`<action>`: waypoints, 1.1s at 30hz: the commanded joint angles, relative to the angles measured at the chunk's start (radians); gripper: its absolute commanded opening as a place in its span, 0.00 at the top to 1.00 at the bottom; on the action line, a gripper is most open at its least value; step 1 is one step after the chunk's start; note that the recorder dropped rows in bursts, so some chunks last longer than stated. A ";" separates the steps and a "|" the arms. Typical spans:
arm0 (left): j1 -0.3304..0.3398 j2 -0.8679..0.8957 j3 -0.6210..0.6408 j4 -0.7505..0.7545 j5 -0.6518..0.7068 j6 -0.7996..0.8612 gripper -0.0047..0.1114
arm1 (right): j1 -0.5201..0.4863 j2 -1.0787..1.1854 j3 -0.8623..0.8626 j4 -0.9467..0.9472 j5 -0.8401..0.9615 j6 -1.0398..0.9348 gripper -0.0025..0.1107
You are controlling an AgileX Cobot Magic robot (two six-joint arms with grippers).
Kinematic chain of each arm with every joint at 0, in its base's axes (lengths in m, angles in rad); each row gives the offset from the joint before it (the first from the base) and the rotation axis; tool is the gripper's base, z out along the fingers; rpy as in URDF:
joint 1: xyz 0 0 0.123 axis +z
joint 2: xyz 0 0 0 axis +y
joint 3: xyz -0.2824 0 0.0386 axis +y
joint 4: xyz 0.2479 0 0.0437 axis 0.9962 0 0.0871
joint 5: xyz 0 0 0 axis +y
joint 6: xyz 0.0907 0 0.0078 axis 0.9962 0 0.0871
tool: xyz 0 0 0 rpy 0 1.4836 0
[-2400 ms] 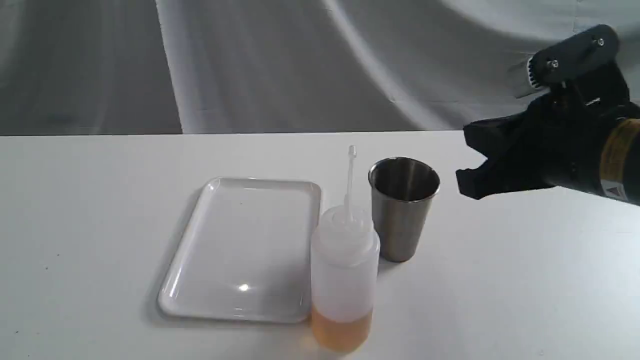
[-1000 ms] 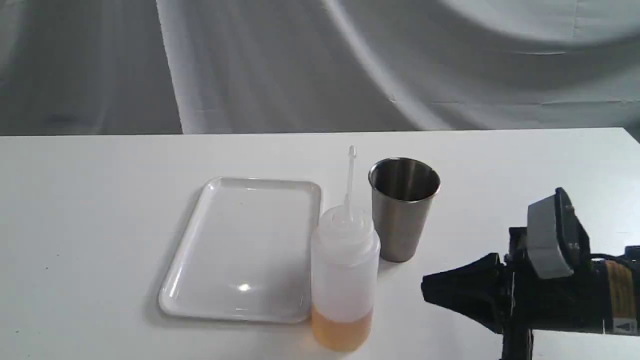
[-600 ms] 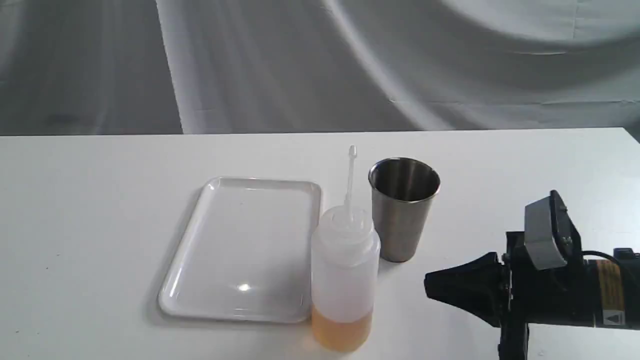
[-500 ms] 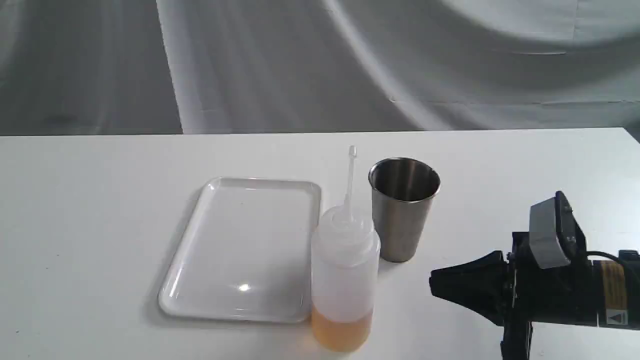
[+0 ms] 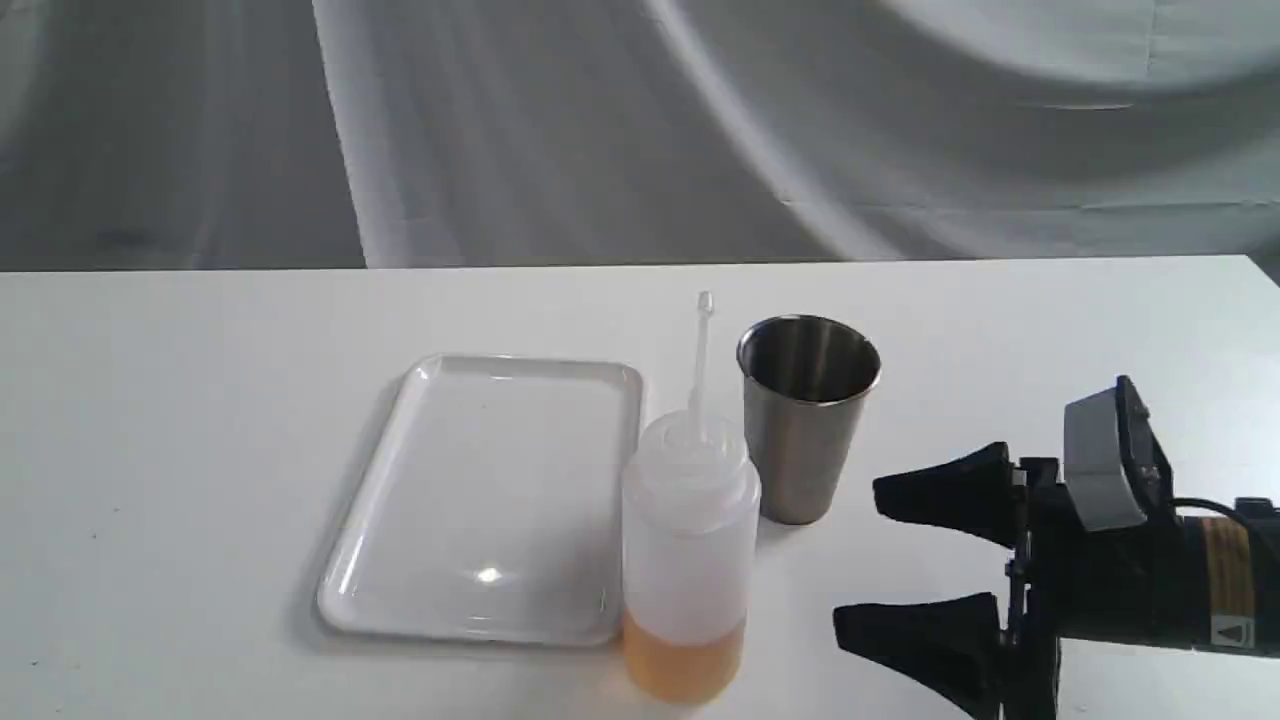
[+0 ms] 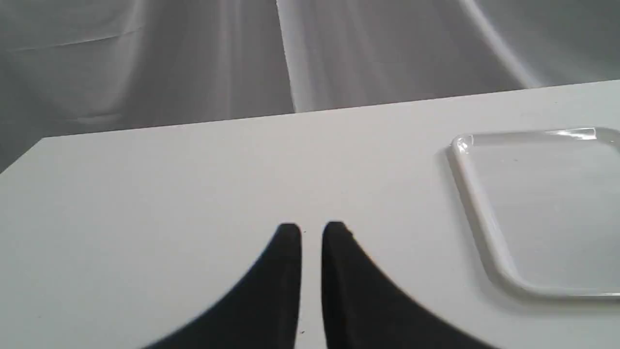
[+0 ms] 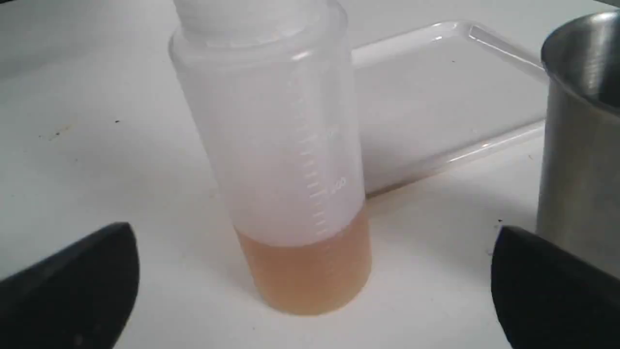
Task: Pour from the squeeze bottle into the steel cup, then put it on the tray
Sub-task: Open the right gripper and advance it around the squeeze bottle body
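Observation:
The squeeze bottle (image 5: 688, 540) stands upright near the table's front, amber liquid at its bottom and its thin nozzle sticking up. Just behind and to its right stands the steel cup (image 5: 805, 420), upright and empty-looking. The white tray (image 5: 480, 500) lies flat to the bottle's left, with nothing on it. My right gripper (image 5: 858, 556) is low over the table, to the right of the bottle, open and pointing at it without touching. In the right wrist view the bottle (image 7: 286, 145) stands between the spread fingers (image 7: 82, 286), with the cup (image 7: 581, 145) beside one of them. My left gripper (image 6: 311, 228) is shut and empty, away from the tray (image 6: 533, 203).
The white table (image 5: 180, 420) ends at a far edge in front of a grey cloth backdrop (image 5: 500, 120). Its right back corner (image 5: 1245, 260) lies behind my right arm. The left gripper does not show in the exterior view.
My right arm came down from a higher place right of the cup, and its jaws have now sprung apart from shut to wide open. Bottle, cup and tray have not moved.

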 commanded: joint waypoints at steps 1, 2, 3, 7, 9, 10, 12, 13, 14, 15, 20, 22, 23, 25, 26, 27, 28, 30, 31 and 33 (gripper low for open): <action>-0.007 -0.005 0.004 0.000 -0.004 -0.002 0.89 | -0.007 0.003 -0.004 0.009 -0.043 -0.006 0.11; -0.007 -0.005 0.004 0.000 -0.004 -0.002 0.89 | -0.007 0.008 -0.004 0.012 -0.050 -0.006 0.11; -0.007 -0.005 0.004 0.000 -0.004 -0.002 0.89 | -0.007 0.012 -0.004 0.012 -0.050 -0.006 0.11; -0.007 -0.005 0.004 0.000 -0.004 -0.002 0.89 | 0.001 0.041 -0.004 0.013 -0.050 -0.002 0.11; -0.007 -0.005 0.004 0.000 -0.004 -0.002 0.89 | 0.006 0.057 -0.004 0.016 -0.050 -0.004 0.11; -0.007 -0.005 0.004 0.000 -0.004 -0.002 0.89 | 0.006 0.062 -0.004 0.020 -0.050 -0.004 0.11; -0.007 -0.005 0.004 0.000 -0.004 -0.002 0.89 | 0.009 0.066 -0.004 0.039 -0.050 -0.006 0.11; -0.007 -0.005 0.004 0.000 -0.004 -0.002 0.89 | 0.009 0.066 -0.004 0.039 -0.050 -0.022 0.11; -0.007 -0.005 0.004 0.000 -0.004 -0.002 0.89 | 0.009 0.066 -0.004 0.041 -0.050 -0.049 0.11; -0.007 -0.005 0.004 0.000 -0.004 -0.002 0.89 | 0.009 0.066 -0.004 0.044 -0.050 -0.064 0.11; -0.007 -0.005 0.004 0.000 -0.004 -0.002 0.89 | 0.023 0.066 -0.004 -0.006 -0.009 -0.133 0.11; -0.007 -0.005 0.004 0.000 -0.004 -0.002 0.89 | 0.023 0.066 -0.004 -0.019 -0.002 -0.166 0.11; -0.007 -0.005 0.004 0.000 -0.004 -0.002 0.89 | 0.023 0.066 -0.004 -0.017 -0.002 -0.172 0.11; -0.007 -0.005 0.004 0.000 -0.004 -0.002 0.89 | 0.023 0.066 -0.011 -0.013 0.003 -0.198 0.11; -0.007 -0.005 0.004 0.000 -0.004 -0.002 0.89 | 0.026 0.066 -0.017 -0.015 0.010 -0.191 0.11; -0.007 -0.005 0.004 0.000 -0.004 -0.002 0.89 | 0.033 0.066 -0.025 -0.015 0.013 -0.190 0.11; -0.007 -0.005 0.004 0.000 -0.004 -0.002 0.89 | 0.040 0.066 -0.034 -0.018 0.016 -0.190 0.11; -0.007 -0.005 0.004 0.000 -0.004 -0.002 0.89 | 0.049 0.066 -0.049 -0.018 0.025 -0.185 0.11; -0.007 -0.005 0.004 0.000 -0.004 -0.002 0.89 | 0.055 0.066 -0.054 -0.014 0.032 -0.186 0.11; -0.007 -0.005 0.004 0.000 -0.004 -0.002 0.89 | 0.064 0.066 -0.061 -0.010 0.042 -0.184 0.11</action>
